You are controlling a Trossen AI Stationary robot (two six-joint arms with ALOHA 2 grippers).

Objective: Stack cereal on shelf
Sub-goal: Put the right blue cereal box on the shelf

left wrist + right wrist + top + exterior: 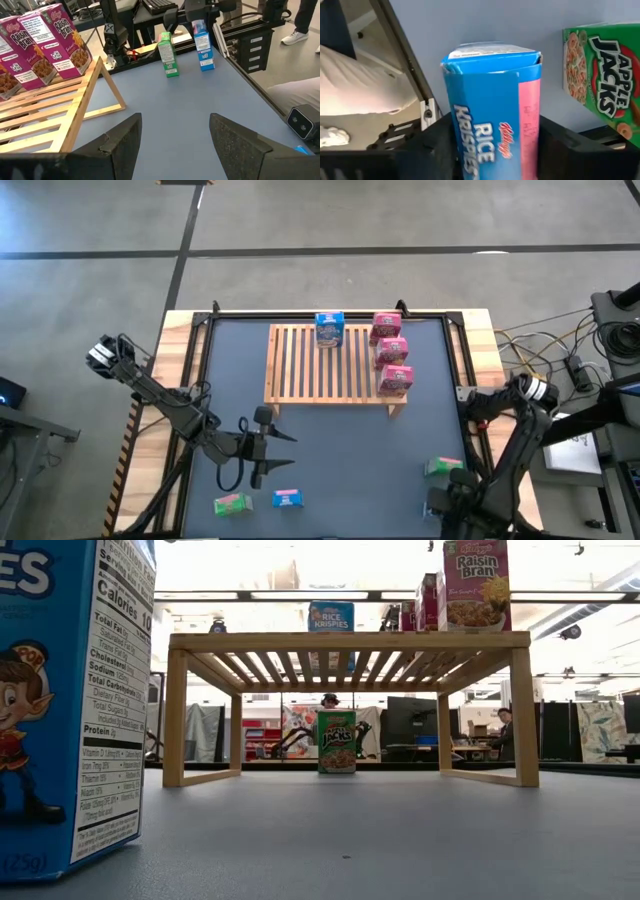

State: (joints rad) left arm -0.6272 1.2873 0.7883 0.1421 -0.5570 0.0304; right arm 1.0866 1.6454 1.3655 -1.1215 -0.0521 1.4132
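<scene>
1. The shelf (335, 365) stands toward the far side of the dark counter (350, 450). On its slatted top are one blue Rice Krispies box (329, 329) at the far edge and three pink Raisin Bran boxes (391, 352) in a row along its right end.
2. The left end effector (282, 452) hovers over the counter near the shelf's near-left corner. Its fingers (125, 145) are spread apart and hold nothing.
3. Near the front-left edge of the counter, just in front of that end effector, a green box (232, 503) and a blue box (288, 499) stand side by side, apart from each other.
4. The right end effector (440, 502) is low at the front-right corner of the counter. In the right wrist view its two dark fingers (427, 147) sit on either side of a blue Rice Krispies carton (492, 110), closed against it.
5. A green Apple Jacks box (602, 75) stands just beside that carton; in the high view it shows at (443, 467).
6. In the low view another Apple Jacks box (336, 741) shows beneath the shelf, standing upright.
</scene>
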